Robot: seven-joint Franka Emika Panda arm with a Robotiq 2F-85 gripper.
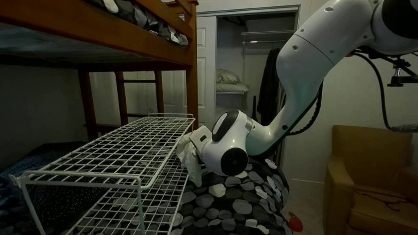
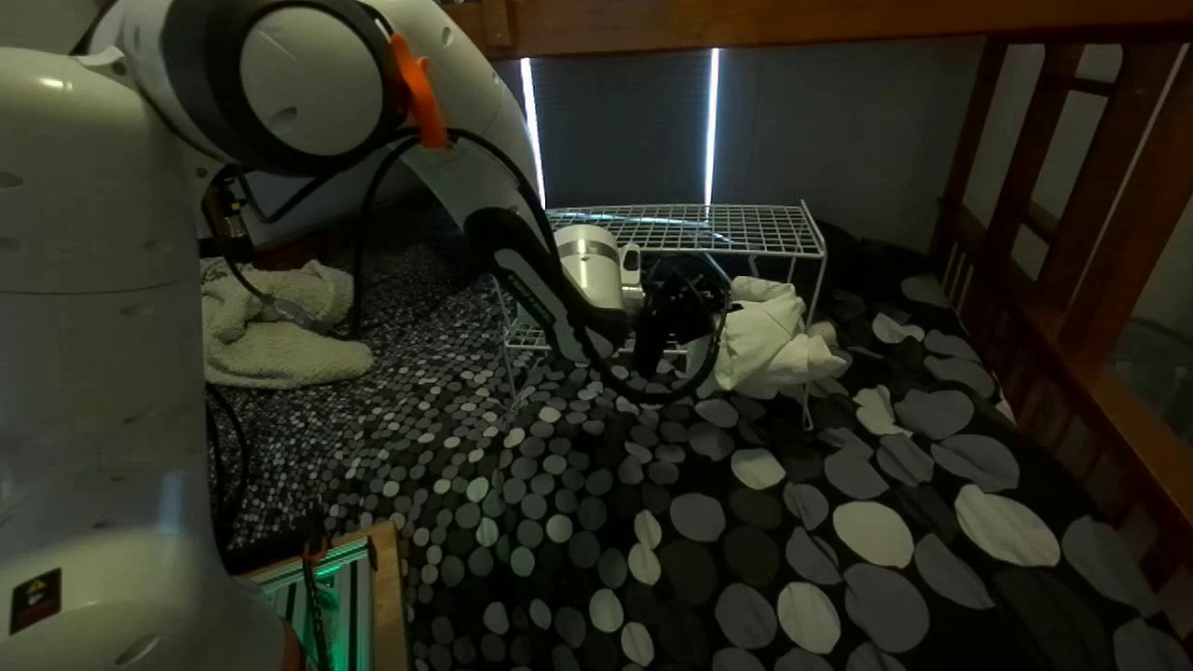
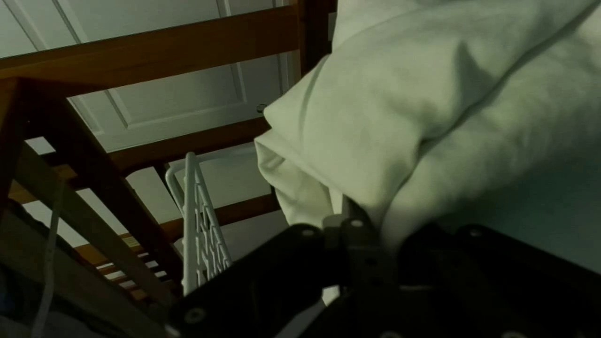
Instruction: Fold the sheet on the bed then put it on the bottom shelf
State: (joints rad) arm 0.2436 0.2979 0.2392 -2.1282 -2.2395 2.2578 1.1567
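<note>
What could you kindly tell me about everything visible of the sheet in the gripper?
The sheet is plain and off-white, with a soft, fabric-like look, bunched into wrinkled folds. The gripper is shut on part of it, with cloth bulging beyond; in an exterior view, a tapered tail hangs down. It is near one end of the white wire rack, crossing in front of a leg in an exterior view. Whether it touches the rack or the bed cannot be told.

In an exterior view, the wire rack point(image 1: 114, 147) stands on the bed point(image 1: 242, 207), lower left; the sheet point(image 1: 191, 159) by its right edge; the armchair point(image 1: 372, 147) lower right.
</note>
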